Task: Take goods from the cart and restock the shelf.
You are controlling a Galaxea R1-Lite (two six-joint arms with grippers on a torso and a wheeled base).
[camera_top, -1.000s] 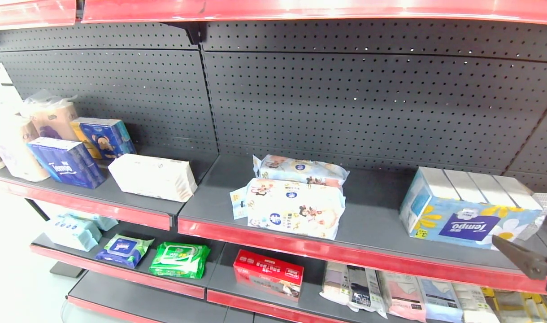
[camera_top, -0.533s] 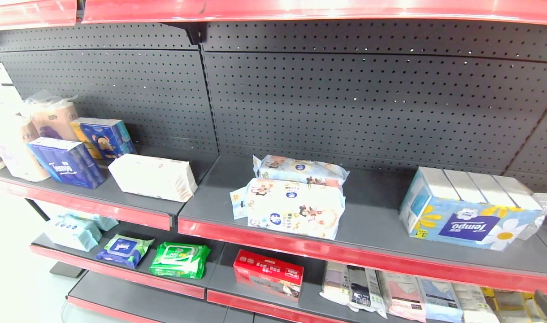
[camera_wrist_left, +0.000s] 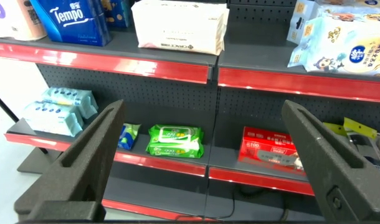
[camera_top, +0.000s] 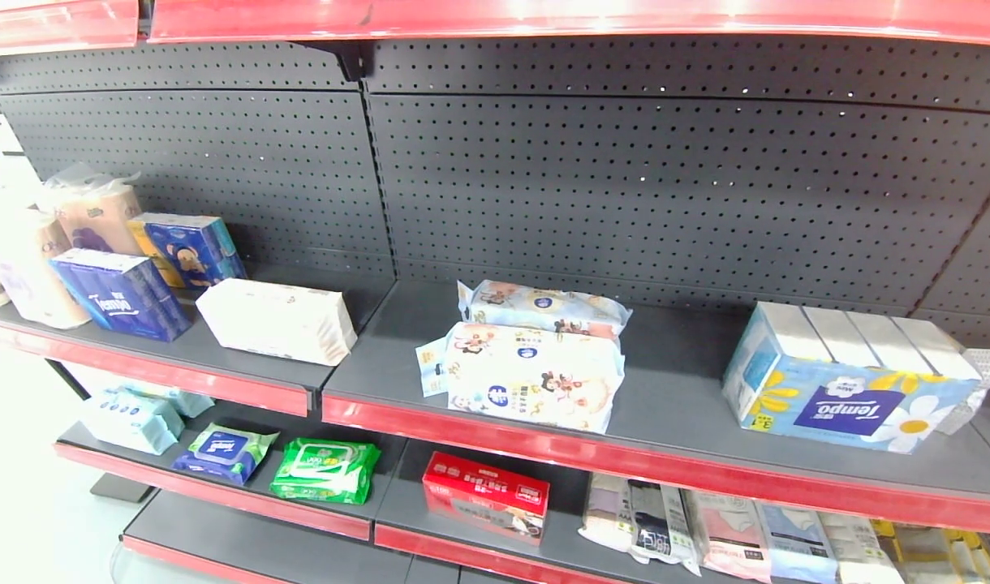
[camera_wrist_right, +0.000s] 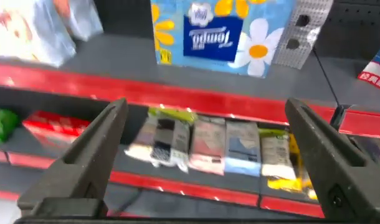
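Note:
The shelf (camera_top: pixel 665 389) has grey boards with red front edges. On its middle board at the right stands a blue flowered tissue pack (camera_top: pixel 848 375), also in the right wrist view (camera_wrist_right: pixel 224 34). Two cartoon-printed wipe packs (camera_top: pixel 535 373) lie at the board's centre. A white tissue pack (camera_top: pixel 277 320) lies to their left. My left gripper (camera_wrist_left: pixel 202 168) is open and holds nothing, in front of the lower shelves. My right gripper (camera_wrist_right: pixel 205 168) is open and holds nothing, below and in front of the flowered tissue pack.
Blue tissue packs (camera_top: pixel 122 292) and paper rolls (camera_top: pixel 24 259) crowd the far left. The lower board carries green wipes (camera_top: pixel 324 470), a red box (camera_top: pixel 485 495) and several flat packs (camera_top: pixel 746 527). Bare board lies between the wipe packs and the flowered pack.
My right gripper, seen at the head view's lower right corner a second ago, has dropped out of that view. The goods on the shelf have not moved.

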